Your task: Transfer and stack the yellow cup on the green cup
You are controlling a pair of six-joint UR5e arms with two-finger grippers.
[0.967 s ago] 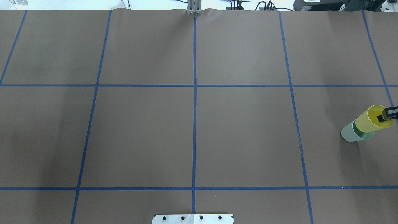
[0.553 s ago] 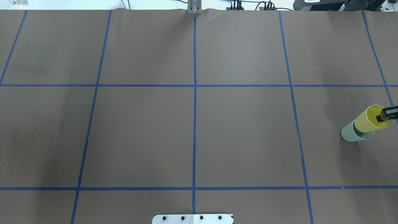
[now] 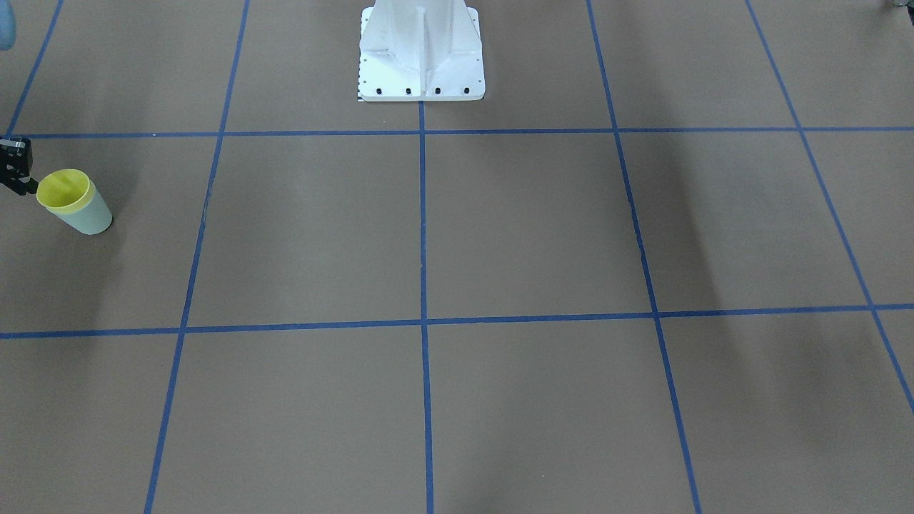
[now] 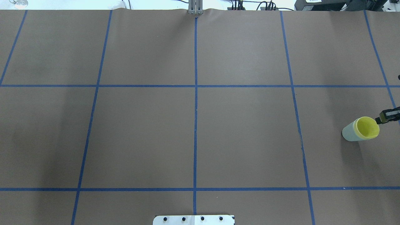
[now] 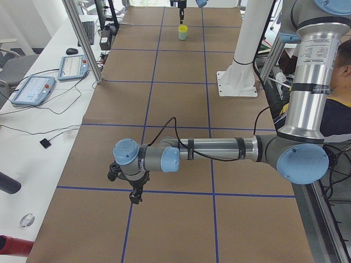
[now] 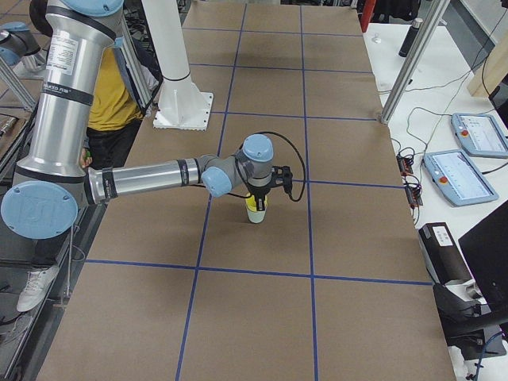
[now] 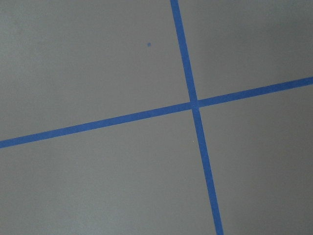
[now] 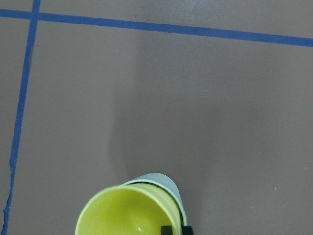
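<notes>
The yellow cup point(image 4: 367, 127) sits nested upright inside the green cup point(image 4: 348, 132) at the table's far right; only its rim shows above the green one. Both also show in the front view, the yellow cup point(image 3: 63, 189) in the green cup point(image 3: 93, 218). My right gripper point(image 4: 386, 117) hovers just above and beside the yellow rim, open, its fingertips straddling the cup's wall in the right wrist view point(image 8: 177, 229). My left gripper point(image 5: 134, 194) points down over a tape crossing at the table's left end; I cannot tell whether it is open or shut.
The brown table cover is marked with a grid of blue tape point(image 4: 195, 125). The white robot base point(image 3: 421, 50) stands at the middle of the near edge. The cups stand close to the table's right end. A person in a yellow shirt point(image 6: 111, 87) stands behind the robot.
The yellow cup, held high by its rim over the green cup, has dropped fully into it. The right gripper has let go and stayed at about the same place.
</notes>
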